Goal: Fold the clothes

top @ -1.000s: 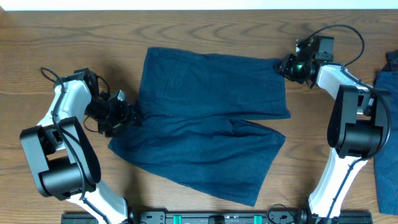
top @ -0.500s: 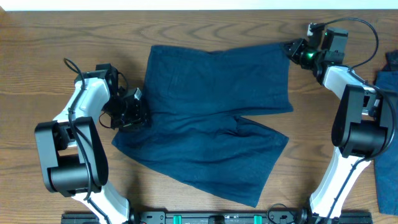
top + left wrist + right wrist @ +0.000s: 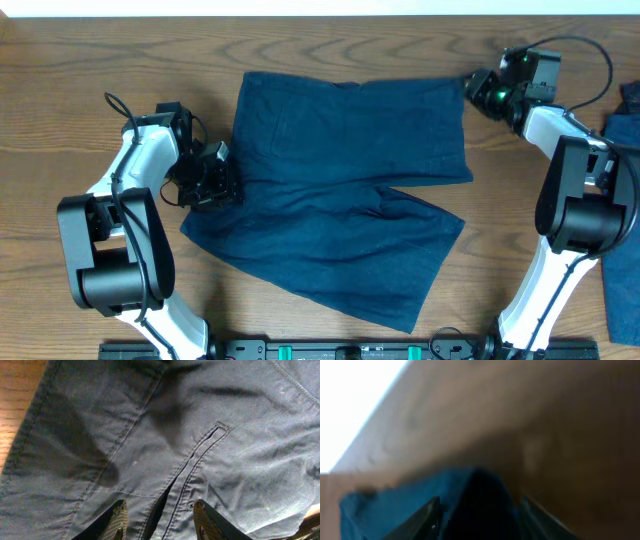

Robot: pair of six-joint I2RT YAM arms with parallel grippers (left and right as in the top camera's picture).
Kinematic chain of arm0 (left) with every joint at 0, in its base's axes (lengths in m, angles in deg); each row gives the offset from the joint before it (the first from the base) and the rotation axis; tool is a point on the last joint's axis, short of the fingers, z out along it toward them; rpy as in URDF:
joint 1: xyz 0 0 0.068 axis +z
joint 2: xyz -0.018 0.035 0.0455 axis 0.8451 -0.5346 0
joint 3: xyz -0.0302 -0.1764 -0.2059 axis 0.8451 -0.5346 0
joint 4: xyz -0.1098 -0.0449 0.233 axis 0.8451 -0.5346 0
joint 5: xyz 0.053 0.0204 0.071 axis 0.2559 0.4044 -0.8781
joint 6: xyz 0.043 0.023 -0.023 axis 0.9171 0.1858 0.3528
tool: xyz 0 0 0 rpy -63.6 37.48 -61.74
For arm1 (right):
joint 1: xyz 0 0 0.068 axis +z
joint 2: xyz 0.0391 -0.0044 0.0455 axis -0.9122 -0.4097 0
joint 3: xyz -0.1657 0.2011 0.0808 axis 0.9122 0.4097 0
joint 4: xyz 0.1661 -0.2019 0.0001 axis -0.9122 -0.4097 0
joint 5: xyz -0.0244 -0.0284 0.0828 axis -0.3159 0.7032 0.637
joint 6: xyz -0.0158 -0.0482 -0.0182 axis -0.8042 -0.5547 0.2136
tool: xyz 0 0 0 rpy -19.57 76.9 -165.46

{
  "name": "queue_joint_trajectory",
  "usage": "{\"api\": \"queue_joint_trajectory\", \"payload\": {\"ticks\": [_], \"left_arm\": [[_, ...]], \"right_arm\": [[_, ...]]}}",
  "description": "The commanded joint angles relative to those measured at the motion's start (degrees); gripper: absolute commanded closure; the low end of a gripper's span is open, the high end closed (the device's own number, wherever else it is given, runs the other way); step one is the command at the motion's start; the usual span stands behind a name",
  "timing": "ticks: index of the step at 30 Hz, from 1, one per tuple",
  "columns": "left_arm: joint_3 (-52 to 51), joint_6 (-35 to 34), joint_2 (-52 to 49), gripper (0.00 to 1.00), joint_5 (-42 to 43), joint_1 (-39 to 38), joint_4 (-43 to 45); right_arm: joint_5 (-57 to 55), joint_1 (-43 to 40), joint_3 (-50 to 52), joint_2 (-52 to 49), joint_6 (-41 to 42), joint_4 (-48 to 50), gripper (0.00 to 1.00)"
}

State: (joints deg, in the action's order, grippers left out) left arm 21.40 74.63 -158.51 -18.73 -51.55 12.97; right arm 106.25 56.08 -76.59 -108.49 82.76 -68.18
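Wood table, clothes spread flat mid-table, ready for folding. Left gripper low over left edge, jaws apart, likely lining up grab. Right gripper at far right corner, fabric peaking between fingers; blur, grip unclear.

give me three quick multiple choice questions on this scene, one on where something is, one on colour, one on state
1. Where is the right gripper?
A at the top right corner of the shorts
B on their near hem
C off to their left

2. What colour are the shorts?
A red
B dark navy
C white

3. How do the shorts lie?
A rolled up
B hanging in the air
C spread on the table

Answers:
1 A, the overhead view shows its fingers at that corner.
2 B, the overhead and left wrist views both show navy cloth.
3 C, both legs lie open on the wood.
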Motion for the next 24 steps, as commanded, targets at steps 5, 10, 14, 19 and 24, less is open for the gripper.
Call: {"api": "queue_joint_trajectory", "payload": {"ticks": [5,10,14,19,24], "left_arm": [[-0.5,1.0,1.3,0.56,-0.5,-0.1,-0.3],[-0.5,1.0,1.3,0.56,-0.5,-0.1,-0.3],[-0.5,1.1,1.3,0.55,-0.5,-0.1,0.3],[-0.5,1.0,1.3,0.55,-0.5,-0.1,0.6],[-0.5,1.0,1.3,0.55,-0.5,-0.1,0.8]], "right_arm": [[0.5,1.7,-0.2,-0.5,-8.9,-2.1,0.64],[3.7,1.5,-0.2,-0.5,-8.9,0.3,0.70],[7.8,0.4,-0.2,-0.5,-9.1,2.3,0.86],[8.1,-0.8,-0.2,-0.5,2.8,13.6,0.99],[-0.6,-1.1,-0.2,-0.5,13.8,23.3,0.99]]}}
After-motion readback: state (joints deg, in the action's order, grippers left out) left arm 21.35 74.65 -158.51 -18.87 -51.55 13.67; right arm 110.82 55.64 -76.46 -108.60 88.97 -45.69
